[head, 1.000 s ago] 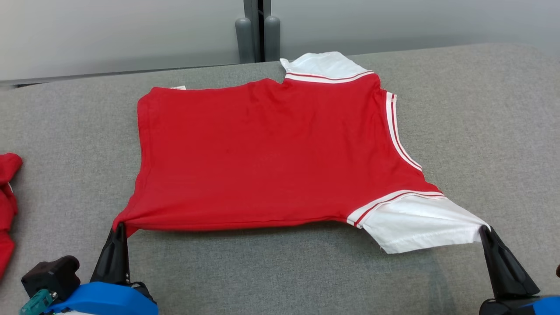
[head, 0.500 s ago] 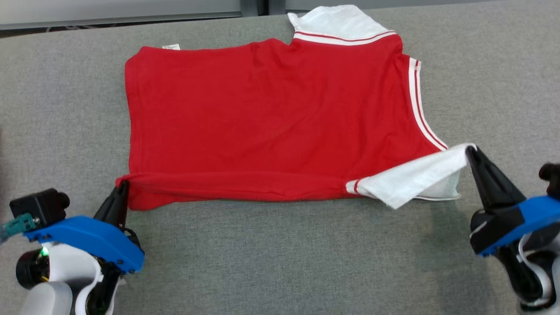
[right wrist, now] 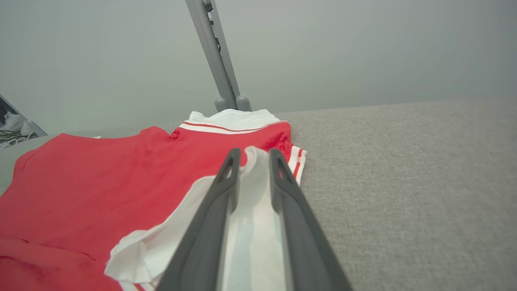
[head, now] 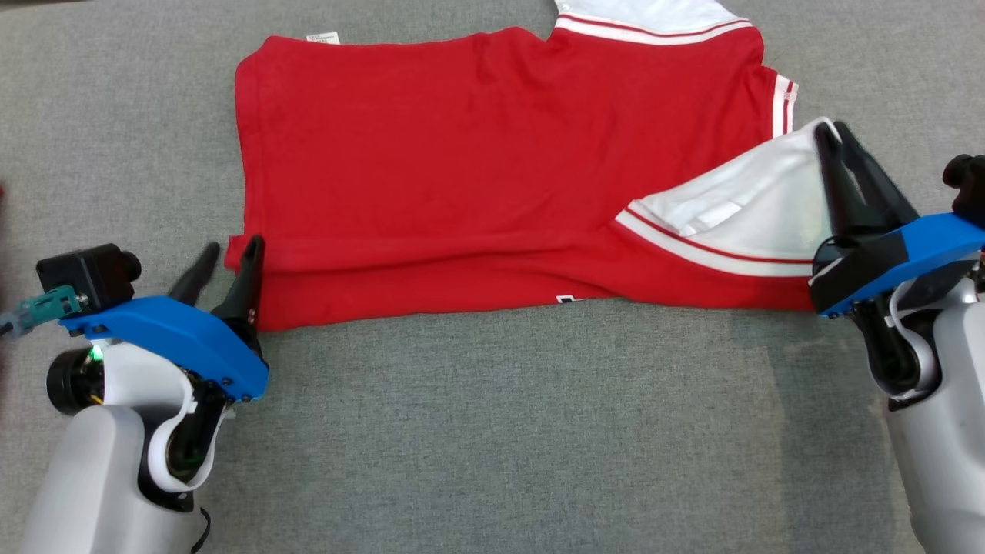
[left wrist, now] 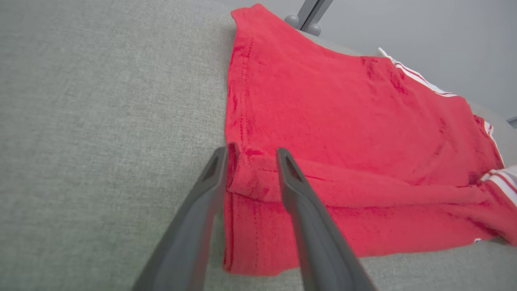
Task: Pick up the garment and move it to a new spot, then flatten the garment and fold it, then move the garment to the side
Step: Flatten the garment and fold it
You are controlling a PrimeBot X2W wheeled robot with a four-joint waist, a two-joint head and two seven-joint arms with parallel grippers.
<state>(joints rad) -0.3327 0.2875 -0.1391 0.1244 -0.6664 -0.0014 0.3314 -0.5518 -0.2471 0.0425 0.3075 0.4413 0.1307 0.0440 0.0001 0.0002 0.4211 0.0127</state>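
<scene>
The red garment point(head: 462, 154) with white sleeves lies spread on the grey padded table point(head: 500, 431). Its near edge is folded back over the body in a narrow band. My left gripper point(head: 232, 248) stands open at the near-left corner, and in the left wrist view the left gripper point(left wrist: 252, 152) has the red fold lying loose between its fingers. The near white sleeve point(head: 754, 208) is turned up onto the red body. My right gripper point(head: 831, 128) is at that sleeve's tip, jaws slightly parted; in the right wrist view the right gripper point(right wrist: 254, 152) has white cloth between its fingers.
The far white sleeve point(head: 646, 15) reaches the top edge of the head view. A grey post point(right wrist: 214, 52) rises behind the table's far edge before a pale wall. Bare grey table stretches in front of the garment and to its right.
The head camera has tilted down. Both grippers carried the garment's near edge away from me over the body; the sleeve now lies on the red. Both jaws have parted, the left widely.
</scene>
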